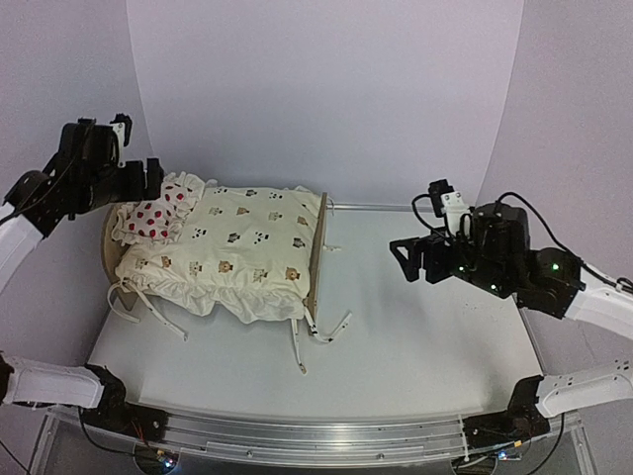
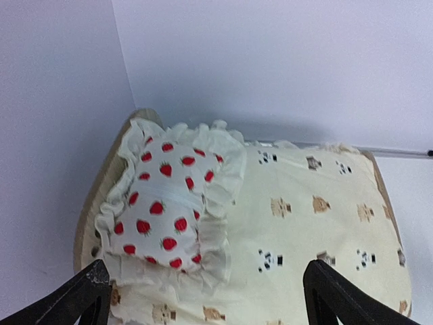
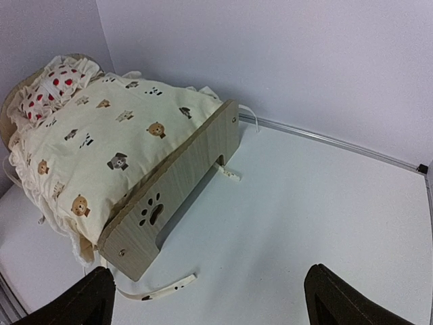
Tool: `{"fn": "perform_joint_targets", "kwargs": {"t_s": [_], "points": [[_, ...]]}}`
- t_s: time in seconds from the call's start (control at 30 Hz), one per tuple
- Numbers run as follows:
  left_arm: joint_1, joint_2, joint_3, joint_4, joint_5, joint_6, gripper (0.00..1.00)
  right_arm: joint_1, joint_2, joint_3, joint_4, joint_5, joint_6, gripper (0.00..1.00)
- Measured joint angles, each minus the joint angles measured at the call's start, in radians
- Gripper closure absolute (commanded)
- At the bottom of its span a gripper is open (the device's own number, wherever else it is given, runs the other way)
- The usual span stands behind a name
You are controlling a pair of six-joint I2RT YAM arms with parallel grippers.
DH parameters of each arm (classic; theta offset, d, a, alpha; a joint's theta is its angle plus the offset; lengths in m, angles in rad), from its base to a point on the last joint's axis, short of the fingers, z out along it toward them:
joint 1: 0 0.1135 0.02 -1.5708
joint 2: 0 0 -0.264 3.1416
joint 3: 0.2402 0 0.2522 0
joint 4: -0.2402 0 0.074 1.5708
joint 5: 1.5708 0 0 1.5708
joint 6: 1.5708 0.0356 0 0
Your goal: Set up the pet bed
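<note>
The pet bed stands on the left half of the table, its flat wooden footboard (image 1: 318,245) (image 3: 183,179) carrying a paw-print cut-out and its rounded headboard (image 1: 105,247) (image 2: 88,217) at the far left. A cream animal-print cushion (image 1: 242,247) (image 2: 311,223) (image 3: 101,142) fills the frame. The white pillow with red spots (image 1: 151,217) (image 2: 162,210) (image 3: 54,88) lies on the cushion at the headboard end. My left gripper (image 1: 150,178) (image 2: 206,269) hovers open, well clear of the pillow, holding nothing. My right gripper (image 1: 407,259) (image 3: 208,272) is open over bare table, right of the footboard.
Loose cushion ties (image 1: 297,351) (image 3: 159,291) trail onto the white table (image 1: 425,336) in front of the footboard. Purple walls close in behind and at both sides. A metal rail (image 1: 297,427) runs along the near edge.
</note>
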Motion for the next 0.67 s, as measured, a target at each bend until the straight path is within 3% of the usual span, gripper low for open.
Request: {"fn": "perform_joint_targets", "kwargs": {"t_s": [0.33,0.67], "points": [[-0.001,-0.318,-0.364,-0.004,0.23,-0.156,0.0,0.0,-0.229,-0.177,0.01,0.015,0.056,0.02],[-0.001,-0.449,-0.488,0.001,0.29,-0.222,0.0,0.0,-0.228,-0.19,0.002,-0.003,0.088,0.02]]}}
